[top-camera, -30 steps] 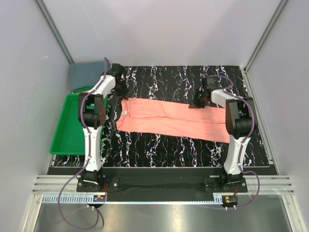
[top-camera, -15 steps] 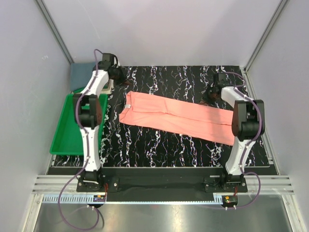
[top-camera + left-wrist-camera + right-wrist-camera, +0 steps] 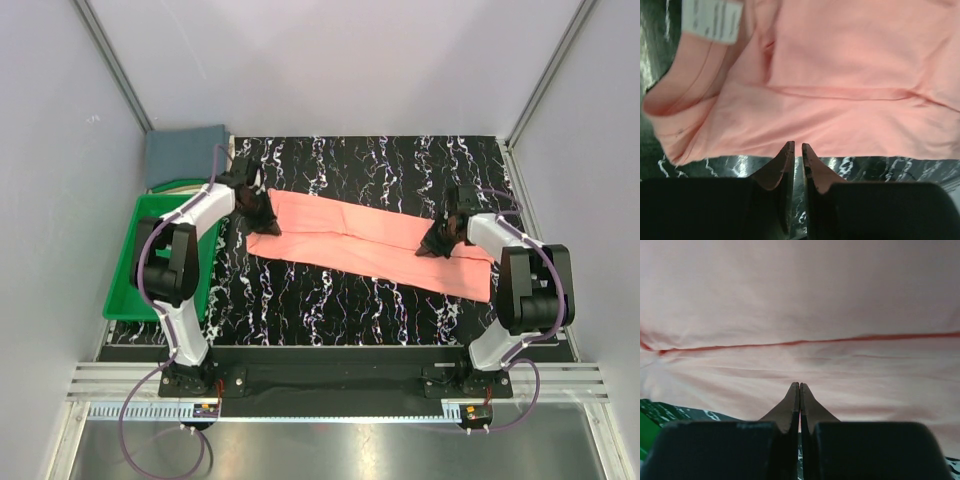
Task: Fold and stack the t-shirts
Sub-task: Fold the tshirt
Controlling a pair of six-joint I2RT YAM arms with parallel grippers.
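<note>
Though nearly shut over salmon-pink trousers at frame left w/ L gripper (image 3: 795, 146), can't tell if pinching; at frame right, pinching same cloth w/ R gripper (image 3: 799, 385), tips pressed together.

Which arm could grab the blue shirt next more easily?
Left, probably. The blue-grey shirt lies in the far left corner, just behind the left fingers; the right fingers are at the pink trousers' other end.
</note>
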